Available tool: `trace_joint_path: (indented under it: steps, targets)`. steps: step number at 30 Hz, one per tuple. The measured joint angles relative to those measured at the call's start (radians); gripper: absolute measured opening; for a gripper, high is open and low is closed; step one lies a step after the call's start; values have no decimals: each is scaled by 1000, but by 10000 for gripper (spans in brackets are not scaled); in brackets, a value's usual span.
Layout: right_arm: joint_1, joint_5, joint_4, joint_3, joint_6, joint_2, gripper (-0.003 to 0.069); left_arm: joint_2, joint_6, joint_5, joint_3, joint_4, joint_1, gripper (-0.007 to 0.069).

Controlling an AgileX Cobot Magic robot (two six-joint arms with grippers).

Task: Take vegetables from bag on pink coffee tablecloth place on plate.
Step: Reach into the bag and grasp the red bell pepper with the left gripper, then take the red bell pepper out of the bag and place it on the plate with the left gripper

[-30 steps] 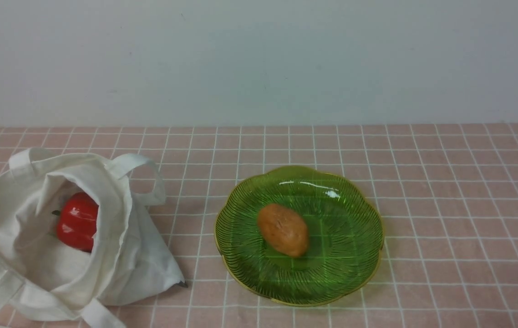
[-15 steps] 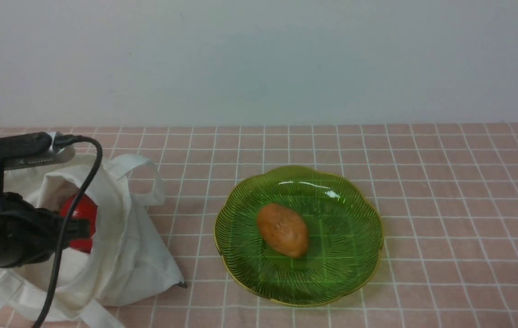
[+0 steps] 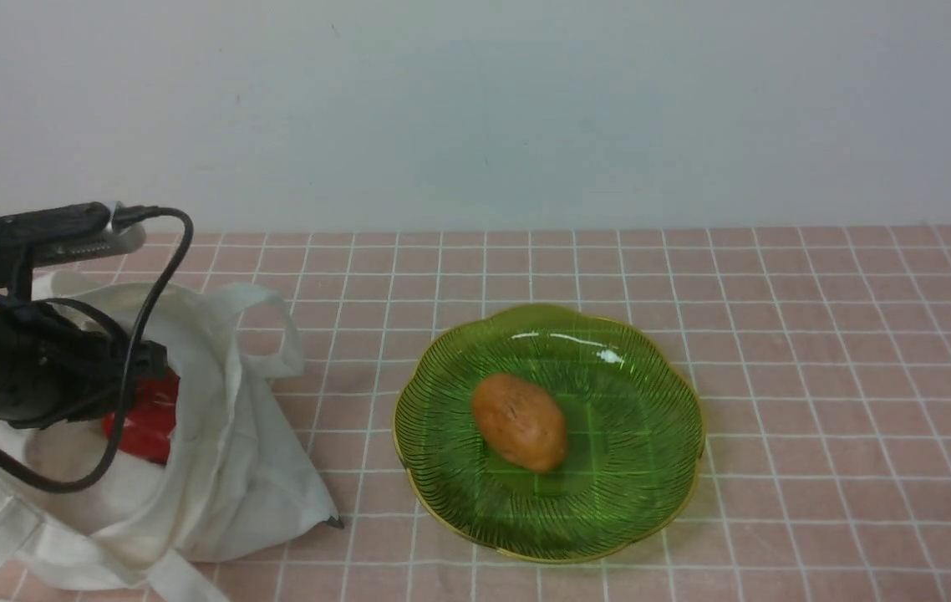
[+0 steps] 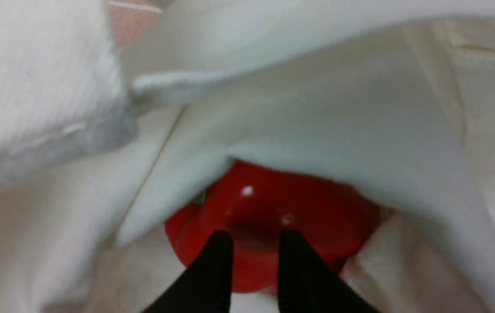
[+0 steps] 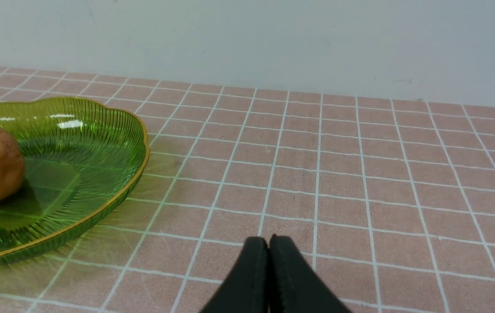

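Note:
The white cloth bag [image 3: 233, 468] lies open at the front left of the pink grid tablecloth [image 3: 818, 376]. A glossy red bell pepper [image 3: 145, 422] sits inside it, half hidden by my left arm [image 3: 24, 376]. In the left wrist view my left gripper [image 4: 254, 237] is open with a narrow gap, its tips right at the pepper [image 4: 273, 200], bag cloth [image 4: 317, 108] folded over it. The green plate [image 3: 634, 401] holds one orange-brown piece [image 3: 520, 420]. My right gripper [image 5: 268, 243] is shut and empty, well above the cloth right of the plate [image 5: 99, 143].
A plain pale wall [image 3: 475, 109] runs along the back of the table. A black cable [image 3: 166, 276] loops from my left wrist over the bag. The bag's strap handles [image 3: 266, 326] lie towards the plate and at the front edge.
My left arm has come in from the left and pushed forward and down into the bag's mouth, now covering the top of the pepper. Plate and orange-brown piece have not moved.

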Motion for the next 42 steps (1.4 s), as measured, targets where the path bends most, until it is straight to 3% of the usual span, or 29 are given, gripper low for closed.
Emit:
trace_joint_path:
  steps: [3, 5, 6, 10, 13, 23, 29, 42]
  targets:
    - [0, 0, 0, 0, 0, 0, -15, 3, 88, -31, 0, -14, 0, 371]
    - [0, 0, 0, 0, 0, 0, -15, 3, 109, -38, 0, -25, 0, 426]
    - [0, 0, 0, 0, 0, 0, -15, 4, 136, -49, 0, -46, 0, 506]
    - [0, 0, 0, 0, 0, 0, -15, 10, 168, -64, 0, -103, 0, 635]
    - [0, 0, 0, 0, 0, 0, -15, 37, 176, -82, -1, -138, 0, 676]
    - [0, 0, 0, 0, 0, 0, -15, 133, 182, -116, -2, -155, 0, 639]
    - [0, 0, 0, 0, 0, 0, -15, 164, 182, -132, -11, -163, 0, 464]
    - [0, 0, 0, 0, 0, 0, -15, -1, 182, -36, -9, -99, 0, 468]
